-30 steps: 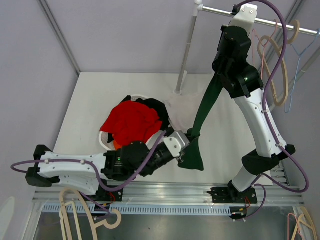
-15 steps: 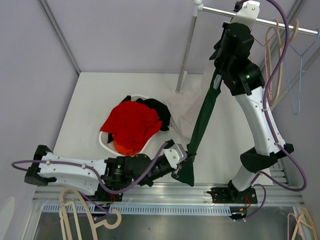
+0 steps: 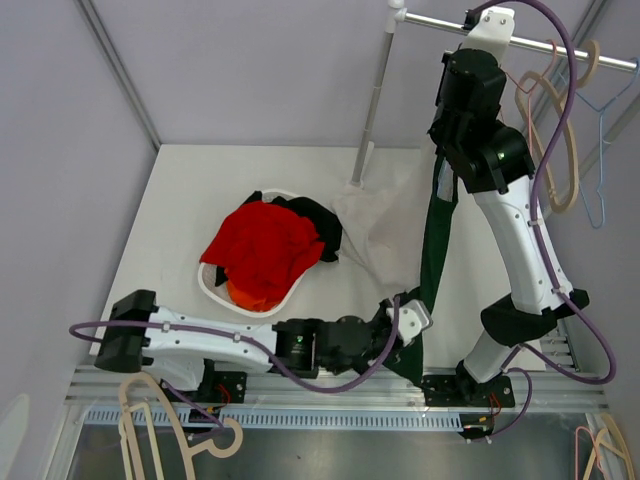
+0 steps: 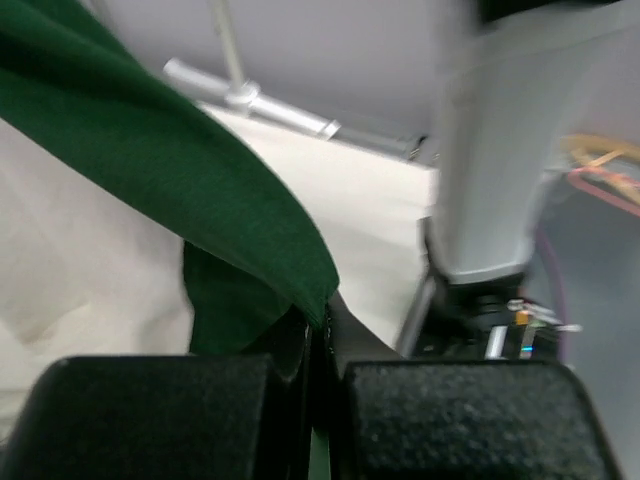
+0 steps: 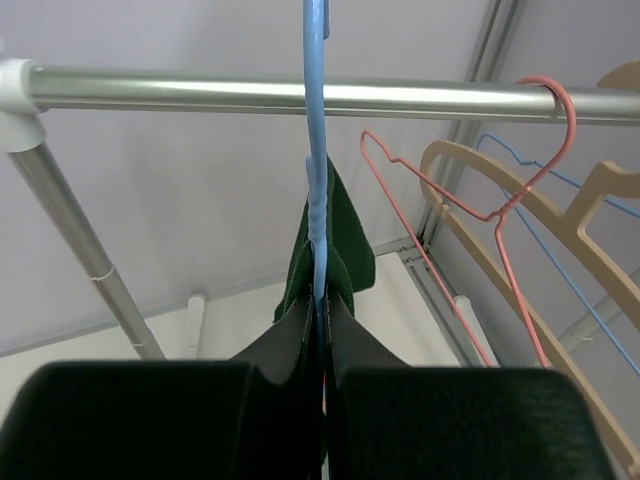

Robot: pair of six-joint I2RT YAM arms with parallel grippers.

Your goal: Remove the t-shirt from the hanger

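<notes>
One white table [image 3: 180, 200] fills the overhead view, with two arms on it. The left arm [image 3: 200, 340] lies low along the near edge from 8 o'clock toward 5. The right arm [image 3: 515, 230] rises from 5 o'clock to 1.

One clothes rack stands at the back, made up of one upright [image 3: 375, 95] at 12 o'clock and one rail [image 3: 530, 42] at 1.

The single dark green t-shirt [image 3: 435, 240] hangs as a stretched strip from 2 o'clock down to 5.

One basket [image 3: 215, 290] near 9 o'clock holds three cloths, one red [image 3: 262, 248], one black and one orange. One white cloth [image 3: 375, 225] lies beside it.

Three spare hangers sit on the rail at 2 o'clock: a beige wooden hanger [image 3: 574, 150], a pink wire hanger [image 5: 430, 177] and a blue wire hanger [image 3: 595, 170]. Two more beige ones lie off the near edge, one at 7 o'clock [image 3: 135, 388] and one at 5 [image 3: 612, 440]. The frame cuts off the second.

The right gripper [image 5: 320, 310] is clamped tight on the neck of the blue hanger [image 5: 316, 150], with shirt cloth bunched around it. The hanger's shoulders are hidden in the fabric and its top runs out of frame, so I cannot tell whether it hooks the rail.

The left gripper [image 4: 322, 325] is pinched fully together on the shirt's lower edge. That wrist view is blurred.
</notes>
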